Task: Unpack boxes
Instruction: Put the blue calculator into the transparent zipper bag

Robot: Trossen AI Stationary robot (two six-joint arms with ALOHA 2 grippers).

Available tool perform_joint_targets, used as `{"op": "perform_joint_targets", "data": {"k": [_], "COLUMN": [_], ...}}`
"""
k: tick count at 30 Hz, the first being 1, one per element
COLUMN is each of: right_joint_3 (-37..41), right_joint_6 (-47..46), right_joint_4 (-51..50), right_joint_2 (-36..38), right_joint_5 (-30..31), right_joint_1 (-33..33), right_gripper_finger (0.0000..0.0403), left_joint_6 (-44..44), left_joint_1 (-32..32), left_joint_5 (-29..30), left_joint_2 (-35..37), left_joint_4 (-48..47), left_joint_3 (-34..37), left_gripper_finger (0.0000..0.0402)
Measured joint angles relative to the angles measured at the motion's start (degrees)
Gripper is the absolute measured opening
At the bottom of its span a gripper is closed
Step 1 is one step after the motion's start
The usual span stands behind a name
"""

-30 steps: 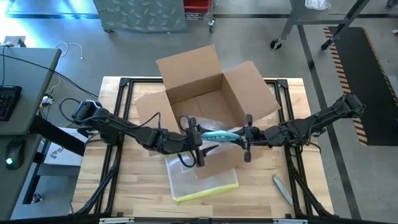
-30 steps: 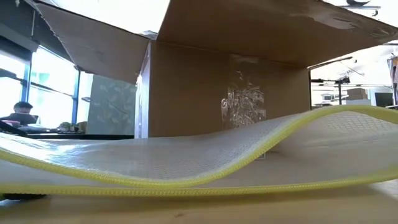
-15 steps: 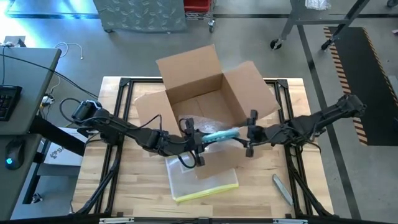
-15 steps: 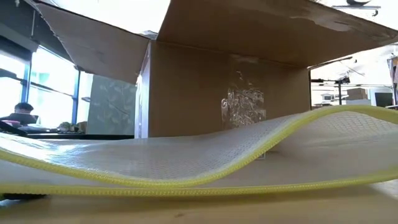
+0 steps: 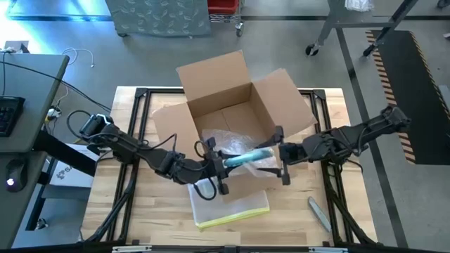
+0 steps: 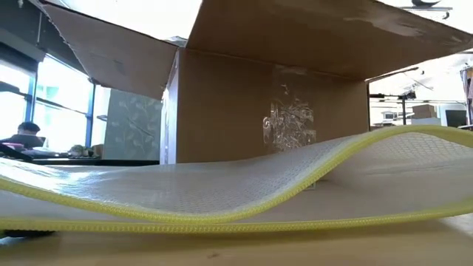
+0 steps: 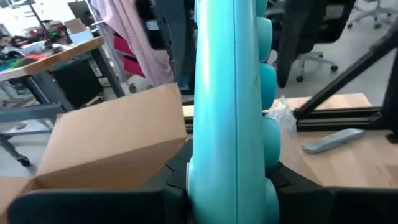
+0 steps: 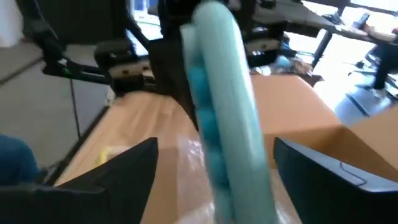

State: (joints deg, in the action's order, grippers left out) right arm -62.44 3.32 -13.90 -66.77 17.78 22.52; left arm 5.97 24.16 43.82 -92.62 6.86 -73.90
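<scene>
Right gripper (image 5: 282, 162) let go, jaws spread — left gripper (image 5: 219, 163) pinches teal tool (image 5: 247, 155), lying crosswise over carton (image 5: 228, 95).

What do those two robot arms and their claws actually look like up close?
Both arms are dark, nearly black, built from slim jointed segments with thicker rounded joints. Thin black cables loop alongside the left arm; the right arm looks the same. Each ends in a gripper: the left gripper and right gripper have two flat, dark, angular fingers. No markings are legible.
</scene>
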Motion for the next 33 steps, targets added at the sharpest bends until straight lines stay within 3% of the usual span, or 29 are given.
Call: {"op": "perform_joint_targets", "data": {"k": [5, 7, 10, 15, 21, 24, 27, 30, 33], "right_joint_3": [0.16, 0.16, 0.21, 0.28, 0.27, 0.38, 0.38, 0.38, 0.38], "right_joint_6": [-0.38, -1.94, -4.51, -11.72, -18.57, -20.68, -23.00, -24.09, -25.24], "right_joint_4": [1.71, 2.44, 2.09, 0.87, 0.52, 1.32, 2.77, 2.50, 3.06], "right_joint_2": [-3.86, -4.29, -3.92, -0.10, 3.27, 3.05, 2.62, 1.96, 1.57], "right_joint_5": [0.19, 1.24, 2.43, 8.62, 14.62, 16.24, 17.81, 23.94, 24.31], "right_joint_1": [-0.02, -0.02, 0.14, 3.57, 13.47, 18.64, 22.61, 25.73, 28.07], "right_gripper_finger": [0.0217, 0.0159, 0.0066, 0.0067, 0.0067, 0.0067, 0.0067, 0.0067, 0.0067], "left_joint_6": [1.64, 1.75, 1.94, 5.64, 10.00, 3.20, -5.36, -13.53, -21.93], "left_joint_1": [0.61, 0.83, 1.24, 3.89, 13.74, 18.61, 22.74, 25.36, 26.21], "left_joint_5": [-0.03, -0.50, -0.85, 1.51, 8.28, 10.10, 6.40, 3.10, -3.25], "left_joint_2": [-0.11, -0.09, -0.05, 2.61, 2.85, 1.69, -0.59, -4.23, -8.21], "left_joint_4": [-0.42, -0.53, -0.99, -3.69, -13.30, -14.87, -15.94, -17.94, -19.64], "left_joint_3": [-0.97, -1.03, -1.06, -1.22, -1.10, -1.12, -1.13, -1.14, -1.14], "left_gripper_finger": [0.0067, 0.0076, 0.0121, 0.0200, 0.0196, 0.0180, 0.0166, 0.0154, 0.0146]}}
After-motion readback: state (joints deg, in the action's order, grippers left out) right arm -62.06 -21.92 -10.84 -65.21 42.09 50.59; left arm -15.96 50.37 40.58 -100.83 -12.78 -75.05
